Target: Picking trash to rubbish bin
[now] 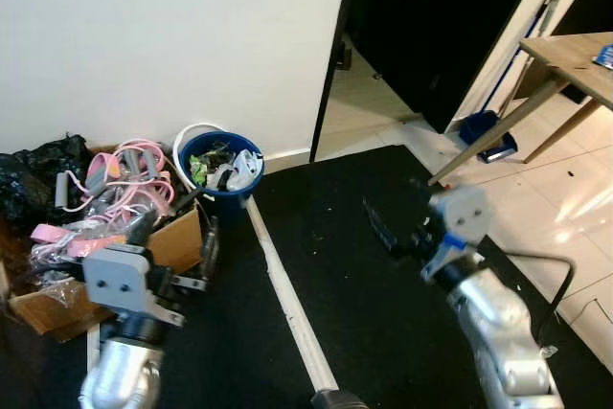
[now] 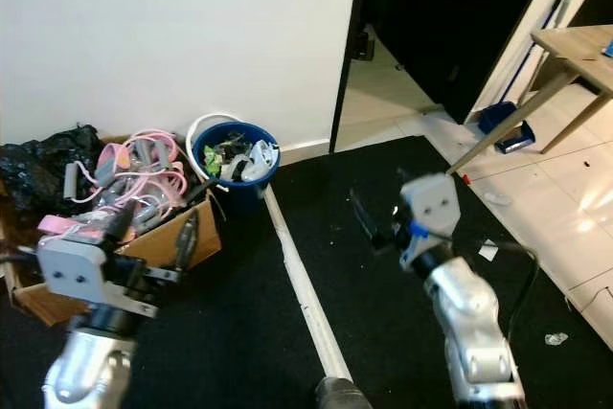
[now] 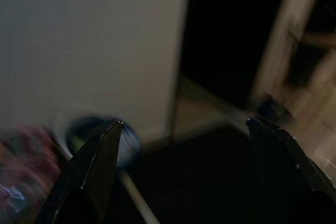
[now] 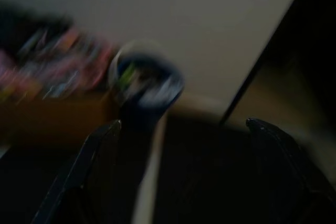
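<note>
while both arms are raised over the black mat (image 1: 364,294), the blue rubbish bin (image 1: 222,174) stands against the white wall (image 1: 163,45), ahead of the robot and on its left side, already heaped with scraps. taking that bin as the landmark: the left gripper (image 1: 204,248) sits just short of the bin, close beside the cardboard box (image 1: 177,244) of pink cords that touches the bin's flank; the right gripper (image 1: 381,227) hovers well apart from the bin, out over the mat toward the dark doorway (image 1: 431,16). both wrist views show each pair of fingers spread wide with nothing between them, so both hands are released and empty. the bin has no real long axis, being round with its mouth facing up. i judge the left arm nearer the bin. small bright flecks lie on the mat beyond the white strip (image 1: 287,294) running away from the bin; whether they are the trash meant i cannot tell.
</note>
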Tool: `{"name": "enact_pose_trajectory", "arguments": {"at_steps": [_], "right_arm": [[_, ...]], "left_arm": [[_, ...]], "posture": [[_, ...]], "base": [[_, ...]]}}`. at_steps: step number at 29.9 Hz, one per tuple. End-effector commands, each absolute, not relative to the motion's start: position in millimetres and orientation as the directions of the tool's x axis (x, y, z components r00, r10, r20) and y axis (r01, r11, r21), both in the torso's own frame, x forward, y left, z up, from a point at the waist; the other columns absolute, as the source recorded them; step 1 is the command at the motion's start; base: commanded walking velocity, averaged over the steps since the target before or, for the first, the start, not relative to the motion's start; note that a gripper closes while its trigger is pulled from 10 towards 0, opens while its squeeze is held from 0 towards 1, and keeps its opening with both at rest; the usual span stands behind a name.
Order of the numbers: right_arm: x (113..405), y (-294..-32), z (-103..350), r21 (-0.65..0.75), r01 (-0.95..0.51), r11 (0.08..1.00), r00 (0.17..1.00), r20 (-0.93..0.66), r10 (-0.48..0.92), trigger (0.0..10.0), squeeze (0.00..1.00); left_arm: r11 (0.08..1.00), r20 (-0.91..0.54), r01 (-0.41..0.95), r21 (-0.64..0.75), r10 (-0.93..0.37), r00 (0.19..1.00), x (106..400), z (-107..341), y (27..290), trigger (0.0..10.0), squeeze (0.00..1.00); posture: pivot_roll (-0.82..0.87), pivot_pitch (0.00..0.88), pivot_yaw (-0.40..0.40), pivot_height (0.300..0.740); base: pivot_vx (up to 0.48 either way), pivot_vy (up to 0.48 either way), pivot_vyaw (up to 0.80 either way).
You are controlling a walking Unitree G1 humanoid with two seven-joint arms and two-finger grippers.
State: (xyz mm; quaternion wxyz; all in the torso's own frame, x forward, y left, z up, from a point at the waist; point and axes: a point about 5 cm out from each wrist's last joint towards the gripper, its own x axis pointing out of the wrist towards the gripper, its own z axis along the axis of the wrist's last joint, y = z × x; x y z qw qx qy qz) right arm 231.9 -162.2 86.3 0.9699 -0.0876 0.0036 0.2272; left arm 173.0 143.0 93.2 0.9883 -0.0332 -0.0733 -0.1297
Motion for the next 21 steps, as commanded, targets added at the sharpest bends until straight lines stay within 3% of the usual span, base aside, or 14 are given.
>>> {"name": "enact_pose_trajectory", "arguments": {"at_steps": [1,7,21], "right_arm": [[230,-161,78,-0.163,-0.450,0.878,0.893,-0.074,0.444,10.0,0.00],[218,-158,75,-0.145,-0.471,0.870,0.882,-0.094,0.462,10.0,0.00],[192,-158,83,-0.224,-0.472,0.852,0.880,-0.073,0.469,10.0,0.00]], "left_arm": [[0.954,0.115,0.287,-0.082,-0.277,0.954,168,83,136,10.0,0.00],[0.964,0.055,0.243,-0.107,-0.238,0.970,142,76,142,10.0,0.00],[0.928,0.067,0.338,-0.159,-0.331,0.941,131,85,129,10.0,0.00]], "posture": [[-0.06,0.000,-0.086,0.740],[-0.03,0.000,-0.072,0.740],[-0.08,0.000,-0.048,0.740]], "base": [[0.000,0.000,0.00],[0.000,0.000,0.00],[0.000,0.000,0.00]]}}
